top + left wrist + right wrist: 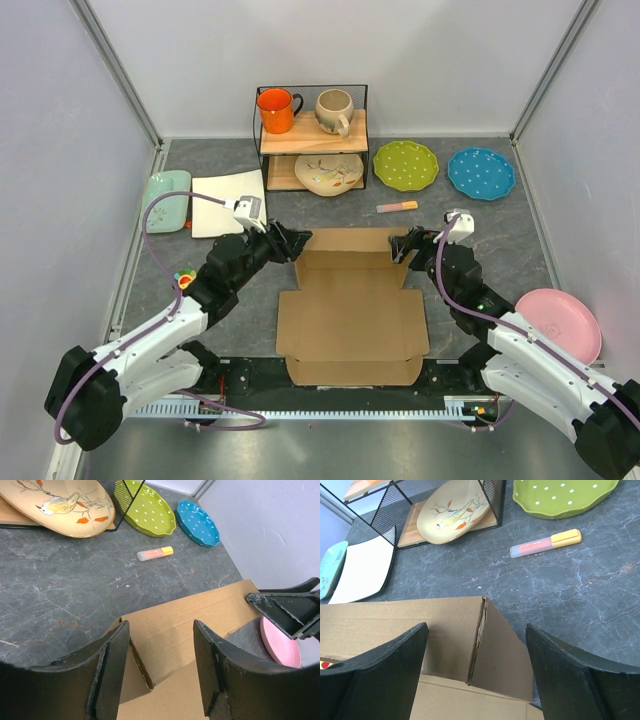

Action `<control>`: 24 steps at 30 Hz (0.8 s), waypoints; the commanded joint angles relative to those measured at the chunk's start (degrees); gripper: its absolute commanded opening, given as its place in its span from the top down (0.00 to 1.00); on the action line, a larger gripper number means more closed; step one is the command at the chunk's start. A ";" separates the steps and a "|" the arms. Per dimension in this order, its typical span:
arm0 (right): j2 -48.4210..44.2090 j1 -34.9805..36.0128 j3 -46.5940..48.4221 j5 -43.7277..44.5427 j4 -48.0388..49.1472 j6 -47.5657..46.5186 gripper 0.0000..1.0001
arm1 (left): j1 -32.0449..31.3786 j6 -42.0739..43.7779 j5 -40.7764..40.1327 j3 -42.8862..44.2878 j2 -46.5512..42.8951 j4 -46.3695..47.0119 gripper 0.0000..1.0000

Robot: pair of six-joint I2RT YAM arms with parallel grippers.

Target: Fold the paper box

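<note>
Left claw (293,243): fingers spread wide at far-left corner of box (350,320), cardboard edge between them, nothing gripped. Box: mid-desk (480,215), between both arms, base panel flat, far wall raised. Right claw (403,245): likewise spread wide, straddling far-right corner fold, gripping nothing.

So on my feed the paper box (352,310) lies mid-table, just past the arm bases. My left gripper (290,243) is at its far-left corner and my right gripper (405,245) at its far-right. Behind the box stands the rack (310,146), with a left mug (277,110) and right mug (334,110) on top and a shelf plate (328,174) below. Right of the rack lie an inner plate (405,165) and an outer plate (481,173), and the marker (397,207) is nearer, between them and the box. Left of the rack are a square plate (228,203) and a dish (165,200). An edge plate (560,322) sits near-right.
</note>
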 commanded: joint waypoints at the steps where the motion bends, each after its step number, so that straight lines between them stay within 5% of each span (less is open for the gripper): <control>1: 0.98 0.26 -1.99 -1.76 -8.26 -1.24 0.14 | -0.77 -3.13 1.89 -2.59 -2.80 -6.23 0.36; 7: 1.06 0.26 -2.52 -1.15 -7.82 -1.06 0.14 | -0.86 -3.84 -4.26 -6.28 -11.86 -3.41 0.27; 15: 0.89 0.26 -2.78 -0.97 -7.73 -1.15 0.14 | -0.77 -3.66 -2.43 -3.38 -4.68 -7.46 0.27; 24: -1.04 0.26 -2.70 -1.06 -8.96 -1.41 0.13 | -0.77 -3.84 -1.63 -2.50 1.14 -5.70 0.46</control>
